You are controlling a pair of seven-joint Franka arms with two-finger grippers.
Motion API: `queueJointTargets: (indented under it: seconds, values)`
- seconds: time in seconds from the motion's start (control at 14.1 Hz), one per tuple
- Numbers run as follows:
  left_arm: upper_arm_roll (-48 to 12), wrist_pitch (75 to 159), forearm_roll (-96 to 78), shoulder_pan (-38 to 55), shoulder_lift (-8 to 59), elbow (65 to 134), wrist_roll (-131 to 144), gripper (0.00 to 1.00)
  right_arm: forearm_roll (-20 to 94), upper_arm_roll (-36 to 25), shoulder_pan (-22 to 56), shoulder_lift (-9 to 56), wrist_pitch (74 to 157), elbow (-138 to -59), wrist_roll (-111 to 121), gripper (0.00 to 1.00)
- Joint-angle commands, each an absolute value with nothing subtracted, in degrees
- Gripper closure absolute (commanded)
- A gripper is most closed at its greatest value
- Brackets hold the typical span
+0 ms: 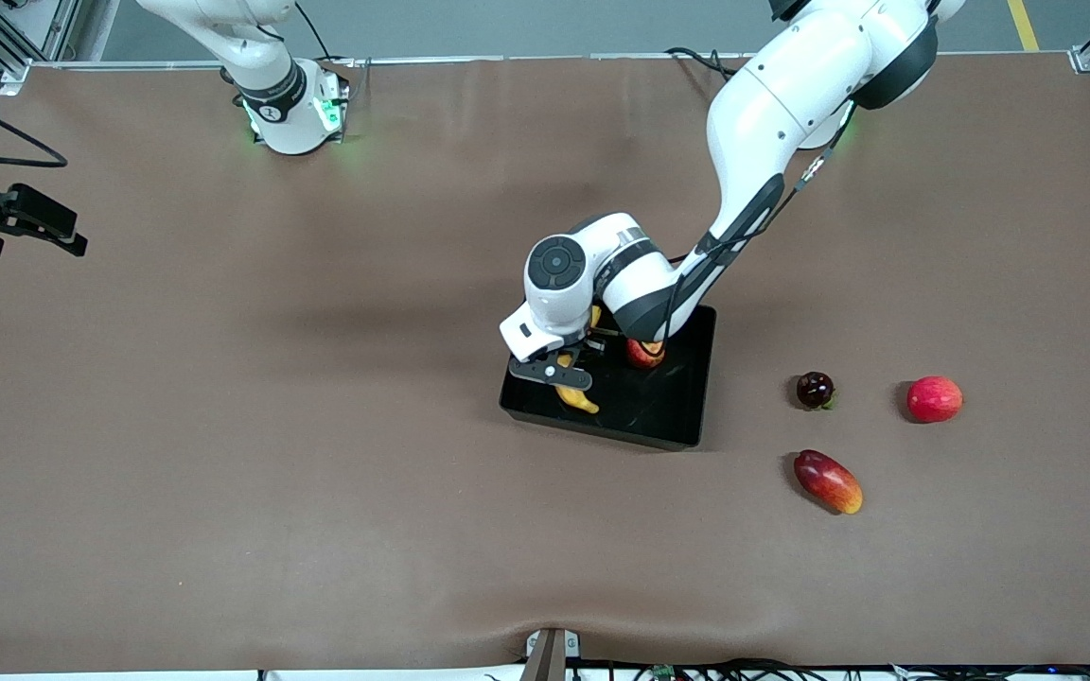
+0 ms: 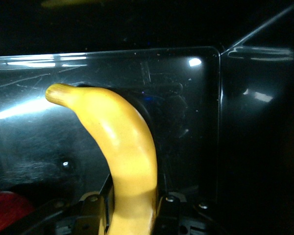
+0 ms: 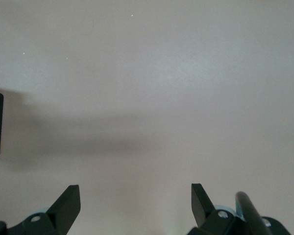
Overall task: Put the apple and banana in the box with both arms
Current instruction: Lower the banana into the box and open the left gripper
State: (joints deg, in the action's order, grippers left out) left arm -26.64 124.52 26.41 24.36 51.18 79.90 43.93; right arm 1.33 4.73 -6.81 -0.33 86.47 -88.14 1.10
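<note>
the banana (image 2: 125, 147) is clamped in the left gripper (image 1: 571, 376), long axis roughly flat in the box (image 1: 668, 416); the right gripper (image 3: 135, 205) is held open, waiting.

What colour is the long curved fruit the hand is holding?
The banana is plain yellow, clearest in the left wrist view.

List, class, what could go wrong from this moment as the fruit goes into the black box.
1. The left tool is shut on the banana low inside the box. Opening awkwardly, or lifting away, could drag the banana back out.
2. The apple lies in the box close beside that arm's wrist; a sideways move might knock it.
3. The right tool waits open over bare table, no help if fruit rolls.
</note>
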Motion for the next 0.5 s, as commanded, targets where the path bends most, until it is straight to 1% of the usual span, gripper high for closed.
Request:
queueJointTargets:
  seconds: [0.0,0.07,0.14,0.21,0.28,0.43]
  values:
    - [-26.1,126.6,26.4,25.5,53.3,78.5,46.2,1.0,1.8,5.4,-8.2,-0.2,85.7,-87.4,1.8,0.0]
    - [-26.0,127.2,26.5,25.5,53.5,78.5,46.1,1.0,1.8,5.4,-8.2,-0.1,85.7,-87.3,1.8,0.0]
    - [-25.3,127.2,26.5,25.6,53.4,78.5,46.1,0.86,1.8,5.4,-8.3,-0.2,85.7,-87.3,1.8,0.0]
    - [-24.7,127.2,26.4,25.7,53.4,78.6,46.2,0.51,1.9,5.4,-8.3,-0.2,85.7,-87.4,1.8,0.0]
    - [-24.6,127.2,26.5,25.6,53.0,78.6,46.1,0.01,1.9,5.4,-8.5,-0.1,85.7,-87.4,1.9,0.0]
    - [-24.6,127.1,26.5,25.2,51.9,78.5,46.1,0.0,2.0,5.4,-8.6,-0.1,85.7,-87.3,1.8,0.0]
